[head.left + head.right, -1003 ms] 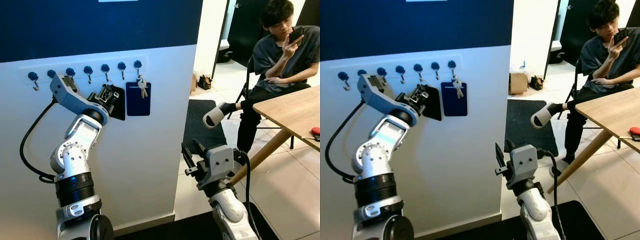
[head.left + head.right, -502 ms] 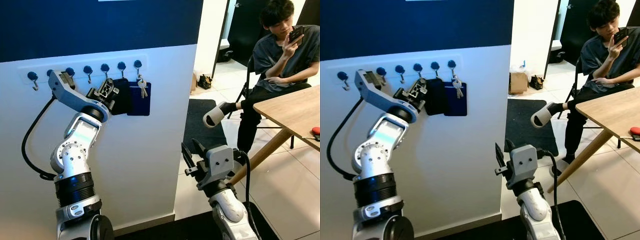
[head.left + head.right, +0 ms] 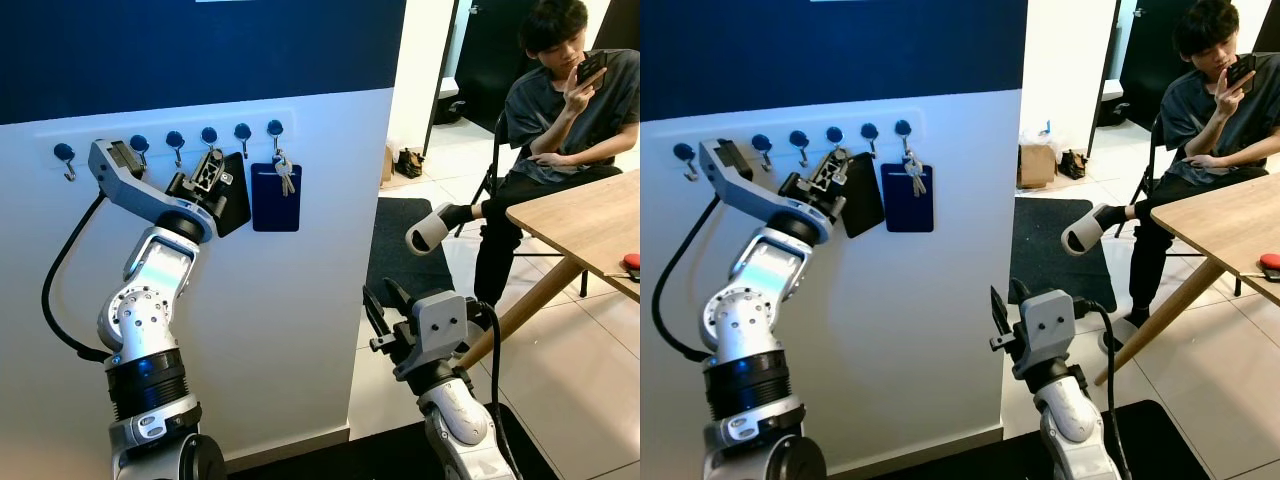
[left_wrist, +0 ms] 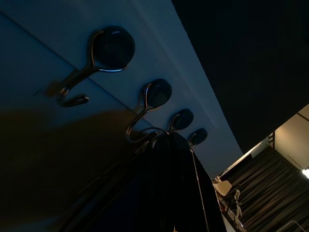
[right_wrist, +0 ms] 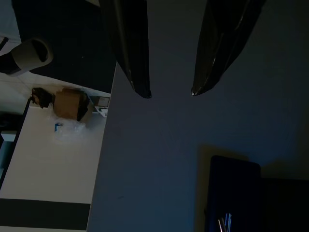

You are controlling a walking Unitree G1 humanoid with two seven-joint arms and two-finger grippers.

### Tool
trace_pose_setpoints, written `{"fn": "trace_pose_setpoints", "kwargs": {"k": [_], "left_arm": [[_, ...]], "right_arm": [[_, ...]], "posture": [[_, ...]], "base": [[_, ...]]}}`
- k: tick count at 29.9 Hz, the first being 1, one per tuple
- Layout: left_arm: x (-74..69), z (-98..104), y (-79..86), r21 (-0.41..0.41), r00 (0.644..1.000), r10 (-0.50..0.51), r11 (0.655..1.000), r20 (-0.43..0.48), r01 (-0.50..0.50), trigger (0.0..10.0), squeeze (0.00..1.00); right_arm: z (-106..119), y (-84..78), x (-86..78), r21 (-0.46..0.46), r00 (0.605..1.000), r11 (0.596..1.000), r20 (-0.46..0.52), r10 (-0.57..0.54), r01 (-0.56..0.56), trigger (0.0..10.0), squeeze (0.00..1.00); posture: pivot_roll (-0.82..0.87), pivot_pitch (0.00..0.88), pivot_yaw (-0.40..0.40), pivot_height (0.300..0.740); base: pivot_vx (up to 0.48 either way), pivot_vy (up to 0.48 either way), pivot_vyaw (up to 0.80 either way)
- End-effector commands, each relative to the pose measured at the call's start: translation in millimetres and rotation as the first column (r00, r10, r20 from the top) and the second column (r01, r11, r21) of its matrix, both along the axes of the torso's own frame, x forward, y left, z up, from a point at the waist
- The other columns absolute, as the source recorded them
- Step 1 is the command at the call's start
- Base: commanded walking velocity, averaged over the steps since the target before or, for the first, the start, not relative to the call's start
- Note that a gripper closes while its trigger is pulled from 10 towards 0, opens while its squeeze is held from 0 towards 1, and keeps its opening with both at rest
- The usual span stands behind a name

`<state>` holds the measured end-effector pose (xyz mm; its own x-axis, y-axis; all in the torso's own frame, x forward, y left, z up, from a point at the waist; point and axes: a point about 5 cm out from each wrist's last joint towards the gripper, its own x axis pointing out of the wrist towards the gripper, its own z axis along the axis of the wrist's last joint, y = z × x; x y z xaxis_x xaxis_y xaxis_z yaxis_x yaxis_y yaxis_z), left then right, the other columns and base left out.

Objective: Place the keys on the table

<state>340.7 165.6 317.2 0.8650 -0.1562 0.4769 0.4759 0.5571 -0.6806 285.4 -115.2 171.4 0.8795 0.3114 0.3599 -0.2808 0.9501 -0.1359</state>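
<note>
Since the earlier frames the left arm had drawn slightly back along the wall (image 3: 300, 330), its gripper (image 3: 232, 185) tilting away from the blue tag (image 3: 276, 197) it had half covered a moment before, while the head camera and the right arm kept their places. At this moment the left gripper sat raised against the hook rail (image 3: 170, 140), just beside the tag, and whether its fingers were parted or closed could not be told, for they read as one dark mass in both the head and wrist views. The right gripper (image 5: 169, 92) hung low and idle with its fingers (image 5: 130, 48) apart and nothing between them. A person (image 3: 560, 110) sat beyond the table (image 3: 590, 225), which stood well apart to the robot's right. The keys (image 3: 285, 175) hung with the tag from the rightmost hook (image 3: 275, 130), apparently not yet taken. The step in hand was judged to be the handling of the black holder beside the tag; the keys would still call for bringing the fingers around the bunch, lifting it clear of the hook, then turning toward the table.
</note>
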Motion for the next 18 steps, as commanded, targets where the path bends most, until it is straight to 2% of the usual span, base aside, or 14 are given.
{"fn": "trace_pose_setpoints", "kwargs": {"k": [1,7,8,12,17,18], "left_arm": [[0.7,7.1,1.2,0.022,1.000,0.003,1.000,0.026,-0.003,10.0,0.00],[5.4,6.4,-3.8,0.053,1.000,-0.003,0.999,-0.002,0.003,10.0,0.00],[7.1,7.0,-5.6,0.080,1.000,0.010,0.997,-0.007,-0.009,10.0,0.00],[9.6,10.4,-7.5,0.074,1.000,0.006,0.997,-0.007,-0.005,10.0,0.00],[9.3,17.1,-7.2,0.071,1.000,-0.002,0.997,0.030,0.000,10.0,0.00],[6.7,21.6,-7.1,0.083,0.998,-0.008,0.997,0.065,0.003,10.0,0.00]], "right_arm": [[-1.6,2.1,-2.1,0.003,1.000,1.000,-0.011,0.009,-0.009,10.0,0.00],[-1.5,2.1,-2.5,0.003,1.000,1.000,-0.011,0.008,-0.008,10.0,0.00],[-1.5,1.8,-2.7,0.003,1.000,1.000,-0.010,0.006,-0.006,10.0,0.00],[-1.6,1.4,-3.3,0.002,1.000,1.000,-0.011,0.002,-0.002,10.0,0.00],[-1.8,1.0,-4.0,0.003,1.000,1.000,-0.011,-0.001,0.001,10.0,0.00],[-1.8,0.8,-4.3,0.003,1.000,1.000,-0.011,-0.002,0.002,10.0,0.00]], "posture": [[0.08,0.124,0.086,0.740],[0.07,0.125,0.088,0.740],[0.07,0.124,0.089,0.740],[0.07,0.125,0.092,0.740],[0.07,0.127,0.093,0.740],[0.07,0.128,0.093,0.740]], "base": [[0.000,0.000,0.00],[0.000,0.000,0.00],[0.000,0.000,0.00],[0.000,0.000,0.00],[0.000,0.000,0.00],[0.000,0.000,0.00]]}}
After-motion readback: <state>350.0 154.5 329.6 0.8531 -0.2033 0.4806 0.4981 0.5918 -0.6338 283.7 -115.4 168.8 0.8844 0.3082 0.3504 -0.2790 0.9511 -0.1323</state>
